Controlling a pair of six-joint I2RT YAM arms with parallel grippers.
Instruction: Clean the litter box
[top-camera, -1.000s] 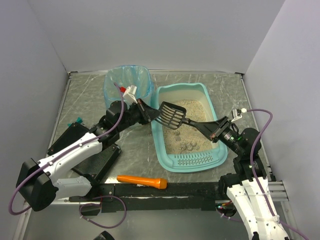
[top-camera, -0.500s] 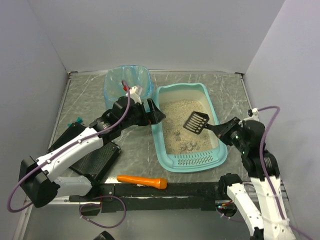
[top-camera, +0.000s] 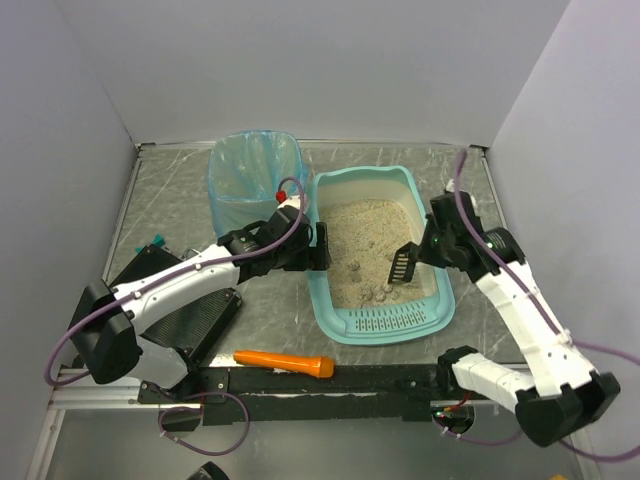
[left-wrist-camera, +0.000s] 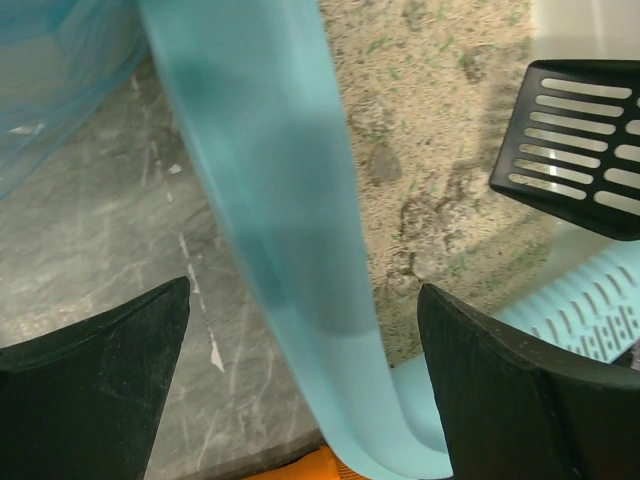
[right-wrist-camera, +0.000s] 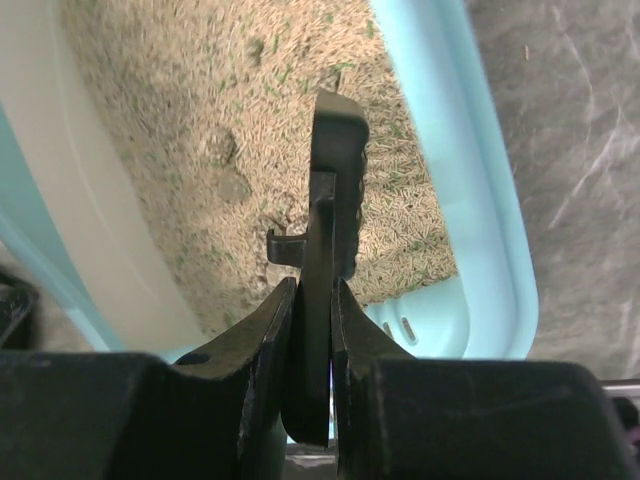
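The light teal litter box (top-camera: 432, 312) holds beige litter (top-camera: 365, 240) with a few dark clumps (top-camera: 375, 292) near its slotted end. My left gripper (top-camera: 318, 246) is open at the box's left rim. In the left wrist view that rim (left-wrist-camera: 300, 250) runs between the spread fingers (left-wrist-camera: 110, 365), untouched by them as far as I can see. My right gripper (top-camera: 432, 245) is shut on the handle of a black slotted scoop (top-camera: 403, 263). The scoop (right-wrist-camera: 338, 150) hangs edge-on over the litter (right-wrist-camera: 200, 100) by the right wall, and it also shows in the left wrist view (left-wrist-camera: 580, 145).
A waste bin lined with a blue bag (top-camera: 255, 170) stands just left of the box's far end. A flat black case (top-camera: 190, 318) lies under the left arm. An orange tool (top-camera: 285, 362) rests near the front rail. Grey walls close in on three sides.
My left gripper opened beside the scoop's head, then dropped to the box's left rim. The right arm swung the scoop to the right and turned its head down into the box.
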